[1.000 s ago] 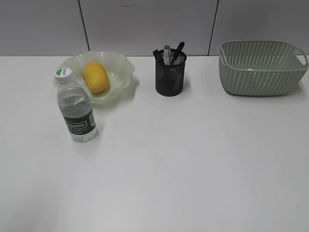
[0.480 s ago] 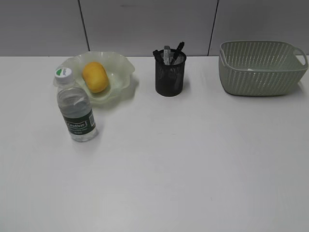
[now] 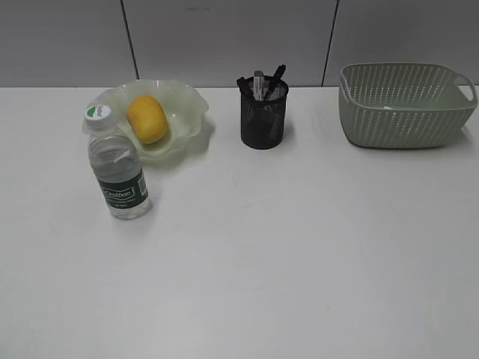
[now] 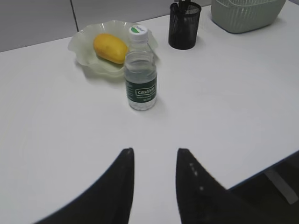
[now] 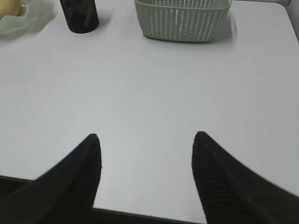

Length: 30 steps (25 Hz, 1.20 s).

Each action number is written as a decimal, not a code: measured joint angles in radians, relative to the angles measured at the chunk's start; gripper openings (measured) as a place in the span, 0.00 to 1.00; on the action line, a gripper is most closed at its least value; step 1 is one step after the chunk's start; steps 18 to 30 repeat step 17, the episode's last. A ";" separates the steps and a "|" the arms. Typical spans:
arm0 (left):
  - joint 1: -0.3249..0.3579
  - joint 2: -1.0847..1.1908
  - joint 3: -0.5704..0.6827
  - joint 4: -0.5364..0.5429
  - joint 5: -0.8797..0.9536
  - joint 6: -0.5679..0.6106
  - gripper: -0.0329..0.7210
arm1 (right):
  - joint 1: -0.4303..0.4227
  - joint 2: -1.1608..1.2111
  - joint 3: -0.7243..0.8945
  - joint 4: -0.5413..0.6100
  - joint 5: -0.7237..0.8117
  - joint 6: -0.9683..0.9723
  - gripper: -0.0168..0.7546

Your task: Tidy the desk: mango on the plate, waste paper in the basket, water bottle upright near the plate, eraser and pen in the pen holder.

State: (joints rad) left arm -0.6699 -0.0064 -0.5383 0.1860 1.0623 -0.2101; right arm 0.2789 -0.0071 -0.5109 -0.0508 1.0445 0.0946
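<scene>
Both grippers hang empty above the table's near edge, the left gripper (image 4: 155, 156) narrowly parted, the right gripper (image 5: 145, 142) wide, nothing between them and the upright water bottle (image 3: 117, 164), which stands just before the plate (image 3: 187, 105) holding the mango (image 3: 147, 118), the pen holder (image 3: 263, 112) and basket (image 3: 404, 105) rightward.

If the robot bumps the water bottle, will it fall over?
Probably fairly easily. The water bottle stands upright, tall and narrow on a smooth table, so a push near the cap would likely tip it. It looks filled, which may steady it a little. Once down, its round body would likely roll.
</scene>
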 joint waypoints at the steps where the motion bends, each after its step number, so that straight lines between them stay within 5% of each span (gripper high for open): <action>1: 0.017 0.000 0.000 0.000 0.000 0.000 0.35 | -0.011 0.000 0.000 0.000 0.000 0.000 0.65; 11: 0.509 0.000 0.000 0.001 0.000 0.000 0.35 | -0.191 0.000 0.000 0.000 0.000 0.000 0.65; 30: 0.522 0.000 0.000 0.002 0.000 0.000 0.35 | -0.191 0.000 0.000 0.000 0.000 0.000 0.65</action>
